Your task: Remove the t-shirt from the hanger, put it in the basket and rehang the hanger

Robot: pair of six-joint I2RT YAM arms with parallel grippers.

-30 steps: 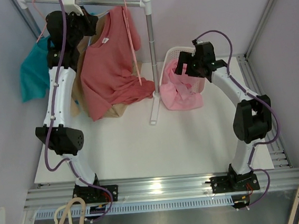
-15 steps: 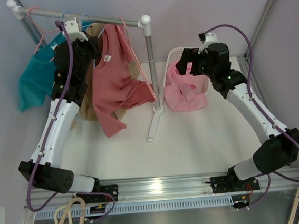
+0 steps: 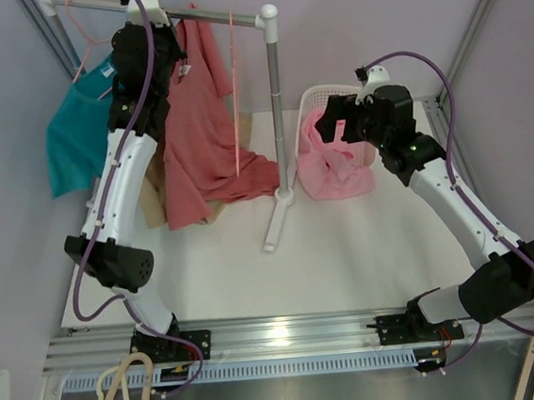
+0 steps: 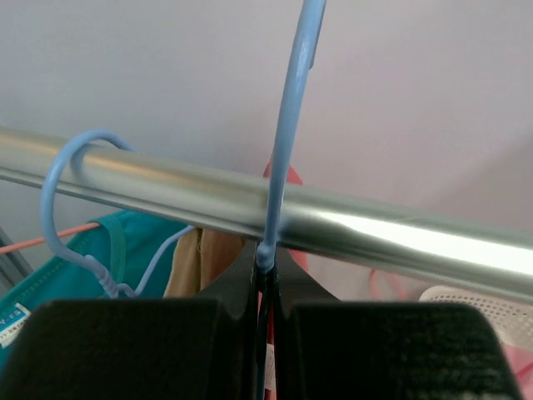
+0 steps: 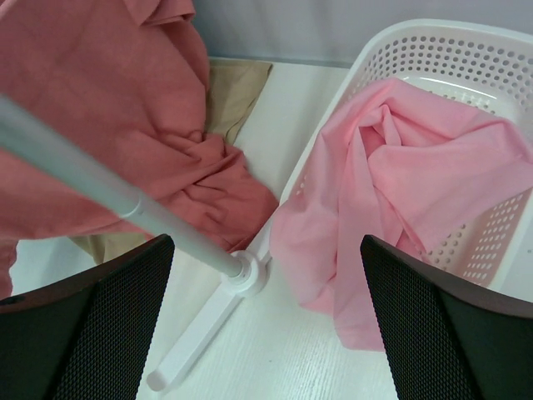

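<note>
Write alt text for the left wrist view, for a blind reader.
Two black left-arm fingers are pinched shut on a thin light-blue plastic hanger that rises across a shiny horizontal metal rail. A second blue hanger hook loops over the rail at left, with teal fabric and tan fabric below.

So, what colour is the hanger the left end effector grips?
Light blue hanger, best in left wrist view.

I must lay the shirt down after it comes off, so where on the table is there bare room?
The widest bare patch of table lies in front, between the rack foot, the pink cloth and the right arm. A smaller one lies between the foot and the left arm. Crowded: back left, where the red shirt drapes down, and around the basket.
</note>
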